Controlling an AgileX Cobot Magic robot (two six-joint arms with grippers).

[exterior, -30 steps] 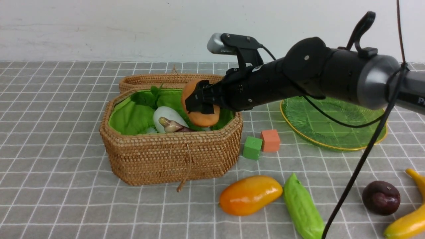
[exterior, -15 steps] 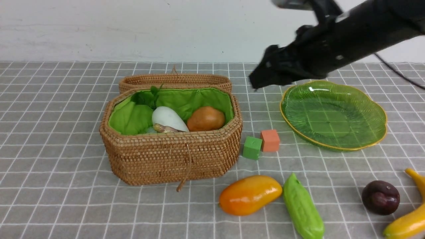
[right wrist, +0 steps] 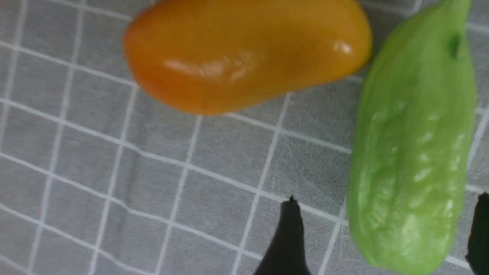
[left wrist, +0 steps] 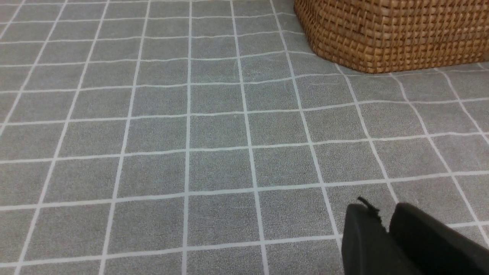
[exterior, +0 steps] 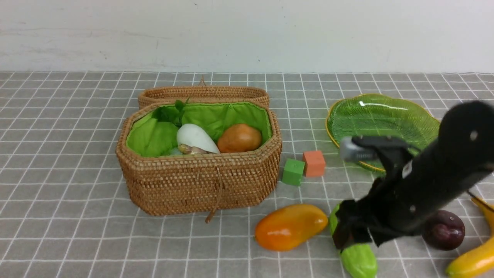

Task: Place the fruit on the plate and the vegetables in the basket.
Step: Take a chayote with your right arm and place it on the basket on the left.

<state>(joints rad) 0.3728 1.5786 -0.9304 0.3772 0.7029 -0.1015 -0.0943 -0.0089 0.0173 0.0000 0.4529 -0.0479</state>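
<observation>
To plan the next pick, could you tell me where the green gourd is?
In the front view the gourd lies on the tablecloth, near right, between the mango and the purple fruit, the right gripper open astride it.

A table in grey, white-gridded cloth (exterior: 58, 193) is carrying a tan woven rattan basket (exterior: 200, 181), a translucent green gold-rimmed glass plate (exterior: 370, 116), and a small green cube (exterior: 293, 172) and orange cube (exterior: 314, 163) sitting between them. Nearer, an orange-yellow oval mango (exterior: 290, 226), a light green pointed gourd (exterior: 359, 260), a round dark purple fruit (exterior: 447, 231) and a curved yellow banana (exterior: 469, 260) are lying in a row.
</observation>
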